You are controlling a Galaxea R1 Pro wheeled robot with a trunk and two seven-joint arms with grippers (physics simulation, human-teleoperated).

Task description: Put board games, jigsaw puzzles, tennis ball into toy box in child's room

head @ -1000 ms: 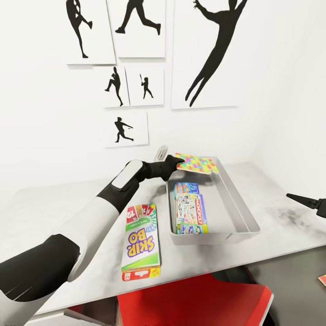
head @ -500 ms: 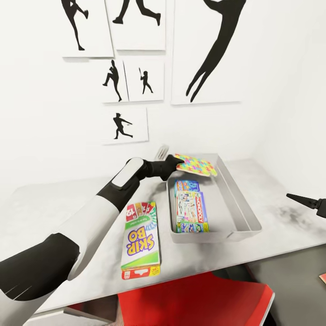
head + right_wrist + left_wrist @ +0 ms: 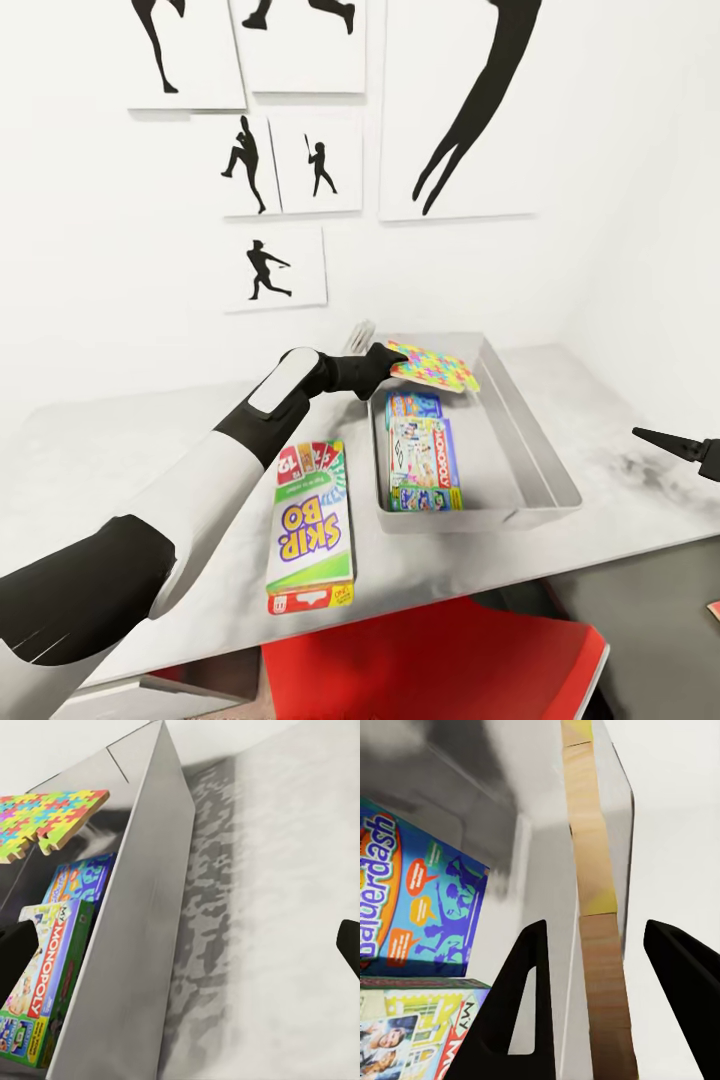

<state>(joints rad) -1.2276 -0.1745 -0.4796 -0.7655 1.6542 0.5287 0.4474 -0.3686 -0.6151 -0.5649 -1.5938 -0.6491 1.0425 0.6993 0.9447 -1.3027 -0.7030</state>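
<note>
On the tabletop (image 3: 120, 450), centre of the head view: toy box (image 3: 545, 480), long axis running 6 to 12 o'clock. Inside it, against the wall at its 9 o'clock side, MONOPOLY game (image 3: 423, 465) lying flat, with the blue cartoon game (image 3: 413, 405) just past it toward 12, touching or nearly so. Left gripper (image 3: 385, 362) reaches over the box's far corner at about 11 o'clock and is clamped on the edge of a jigsaw puzzle (image 3: 435, 366), held roughly level above the box's far end, clear of the games below. In the left wrist view the puzzle's pale edge (image 3: 596, 945) runs between the two black fingers (image 3: 521, 1012), box wall right behind it. SKIP-BO game (image 3: 310, 525) lies flat on the tabletop outside the box, just beside the wall at its 9 o'clock, under the left forearm's line. Right gripper (image 3: 685, 447) hangs at 3 o'clock, well apart from the box, pointed tip toward it; can't tell if it's closed or parted. Red chair (image 3: 430, 665) at 6 o'clock, under the tabletop edge. Silhouette posters (image 3: 275, 265) on the wall at 12.
</note>
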